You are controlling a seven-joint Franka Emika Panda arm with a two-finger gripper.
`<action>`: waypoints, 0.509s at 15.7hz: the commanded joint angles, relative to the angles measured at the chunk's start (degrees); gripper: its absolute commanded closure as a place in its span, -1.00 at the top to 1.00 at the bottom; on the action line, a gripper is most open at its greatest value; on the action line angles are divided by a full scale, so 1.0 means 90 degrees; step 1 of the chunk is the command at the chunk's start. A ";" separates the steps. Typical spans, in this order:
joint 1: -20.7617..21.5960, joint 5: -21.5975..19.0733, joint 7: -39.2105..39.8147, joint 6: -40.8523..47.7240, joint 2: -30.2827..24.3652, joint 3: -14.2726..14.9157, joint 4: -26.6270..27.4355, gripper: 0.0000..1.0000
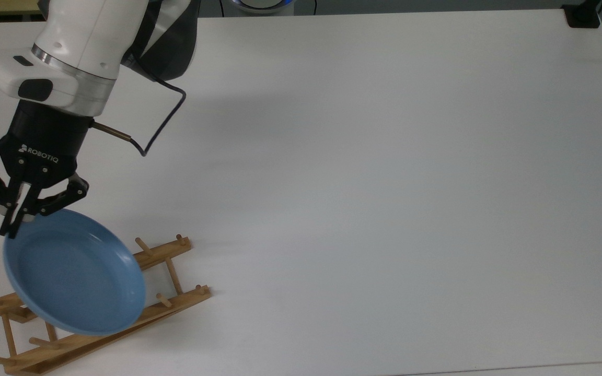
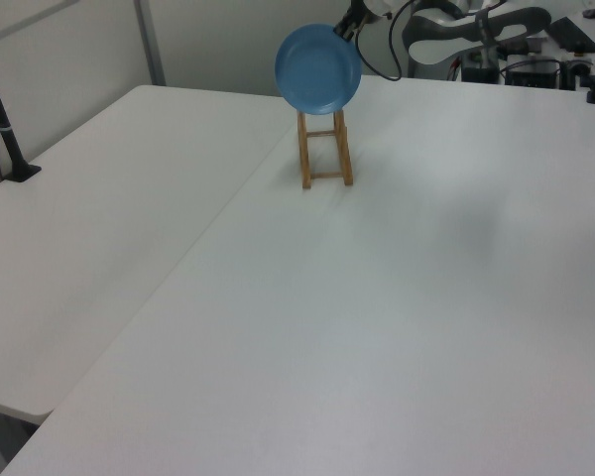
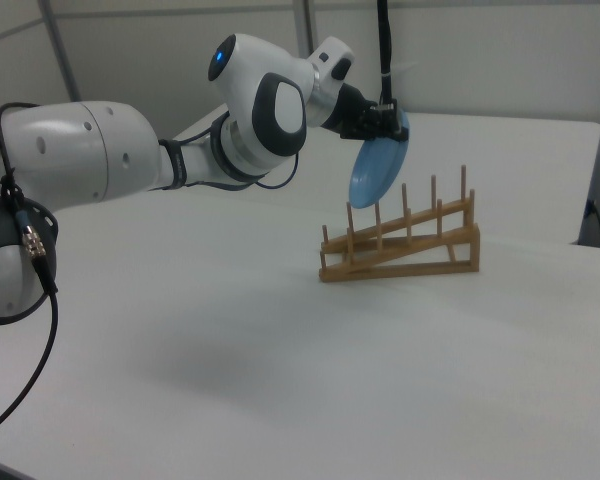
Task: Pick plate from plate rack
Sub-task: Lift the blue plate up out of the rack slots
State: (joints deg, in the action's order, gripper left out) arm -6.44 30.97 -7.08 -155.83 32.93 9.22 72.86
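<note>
My gripper point(image 1: 15, 221) is shut on the upper rim of the light-blue plate point(image 1: 73, 271). The plate hangs tilted from it, over the near end of the wooden plate rack point(image 1: 165, 253) at the top view's lower left. In the right view the gripper point(image 3: 390, 122) holds the plate point(image 3: 378, 168) edge-on, up and left of the plate rack point(image 3: 400, 268), with its lower edge about level with the peg tops and off the rails. The left view has the plate point(image 2: 317, 69) facing the camera above the plate rack point(image 2: 304, 159).
The rack stands on a wide white table point(image 1: 384, 183) that stretches to the top view's right. A black cable point(image 1: 160, 125) loops off the wrist. A black clamp point(image 1: 583, 15) sits at the far right corner, and a black post point(image 2: 5, 129) stands at the left view's left.
</note>
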 commanded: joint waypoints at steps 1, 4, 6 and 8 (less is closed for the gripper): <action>0.0101 -0.0647 -0.0034 0.0039 -0.0572 -0.0039 0.0771 -1.00; 0.0257 -0.1281 -0.0024 0.0049 -0.0670 -0.0048 0.1073 -1.00; 0.0383 -0.1808 -0.0005 0.0136 -0.0836 -0.0068 0.1473 -1.00; 0.0510 -0.2364 0.0170 0.0681 -0.0934 -0.0155 0.1601 -1.00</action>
State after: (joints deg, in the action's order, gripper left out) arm -3.92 16.00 -7.05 -155.21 29.43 8.69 80.86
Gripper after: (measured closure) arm 0.952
